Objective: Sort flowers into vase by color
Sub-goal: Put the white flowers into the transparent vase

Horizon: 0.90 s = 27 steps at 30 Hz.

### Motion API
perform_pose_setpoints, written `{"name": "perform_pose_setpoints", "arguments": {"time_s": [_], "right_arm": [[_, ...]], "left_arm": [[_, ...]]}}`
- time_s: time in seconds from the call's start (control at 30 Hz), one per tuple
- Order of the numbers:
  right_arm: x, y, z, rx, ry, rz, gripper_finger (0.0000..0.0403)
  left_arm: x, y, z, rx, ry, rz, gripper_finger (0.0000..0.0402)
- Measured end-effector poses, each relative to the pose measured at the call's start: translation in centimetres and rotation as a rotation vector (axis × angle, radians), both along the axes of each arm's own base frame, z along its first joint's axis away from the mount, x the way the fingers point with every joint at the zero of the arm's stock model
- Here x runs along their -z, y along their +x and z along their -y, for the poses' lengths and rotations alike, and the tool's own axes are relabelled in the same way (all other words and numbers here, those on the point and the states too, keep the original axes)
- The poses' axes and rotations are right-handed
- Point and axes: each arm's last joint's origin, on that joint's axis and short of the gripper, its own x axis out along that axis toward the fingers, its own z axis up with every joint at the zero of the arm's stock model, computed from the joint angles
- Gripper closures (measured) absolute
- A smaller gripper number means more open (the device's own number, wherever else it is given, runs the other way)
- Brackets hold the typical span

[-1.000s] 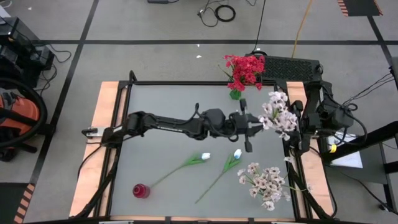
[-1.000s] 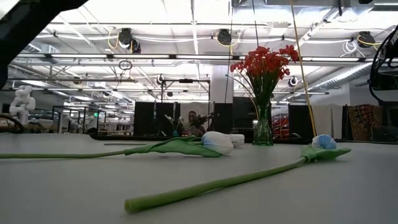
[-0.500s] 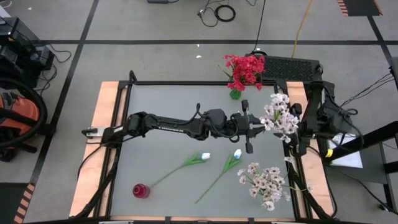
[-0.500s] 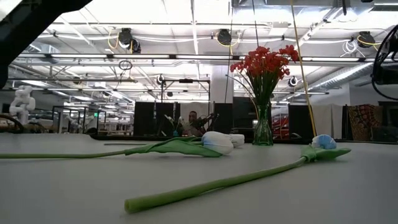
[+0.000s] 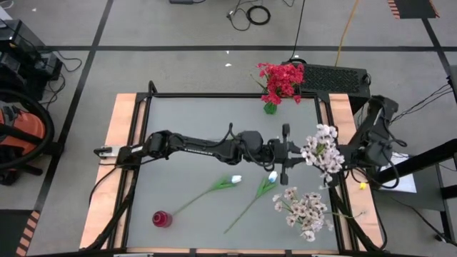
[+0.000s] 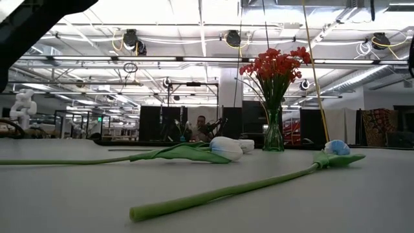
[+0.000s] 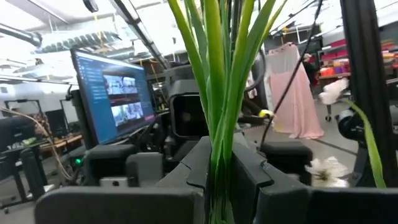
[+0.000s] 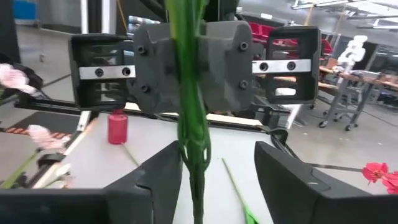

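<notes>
The grey-topped table [image 5: 186,118] with wooden side edges carries two white tulip-like buds [image 5: 235,179] below the left gripper [image 5: 285,153], a pale pink-white spray [image 5: 305,210], a small red, possibly vase-like container [image 5: 161,218], and a green glass vase of red blossoms [image 5: 270,107].

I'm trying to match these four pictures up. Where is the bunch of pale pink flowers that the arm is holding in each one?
High view: pale pink bunch right of centre, at the left gripper.
Low view: not in it.
Left wrist view: only its green stems.
Right wrist view: stems down the middle.
Shared landmark: the small red vase.
</notes>
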Motion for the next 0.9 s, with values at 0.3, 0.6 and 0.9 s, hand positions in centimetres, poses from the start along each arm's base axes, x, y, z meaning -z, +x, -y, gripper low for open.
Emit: {"name": "perform_pose_setpoints", "arguments": {"time_s": [0.3,0.6,0.9], "right_arm": [[-0.2,0.7,0.2,-0.028,0.009,0.009,0.0354],[-1.1,-0.5,1.2,-0.067,0.066,0.016,0.039],[-3.3,-3.8,4.9,-0.198,0.245,0.042,0.0397]], "left_arm": [[0.1,0.1,-0.2,-0.015,-0.003,-0.014,0.0363],[0.3,-0.3,1.0,-0.148,-0.029,-0.139,0.0276],[-0.8,-2.6,4.8,-0.549,-0.037,-0.278,0.0074]]}}
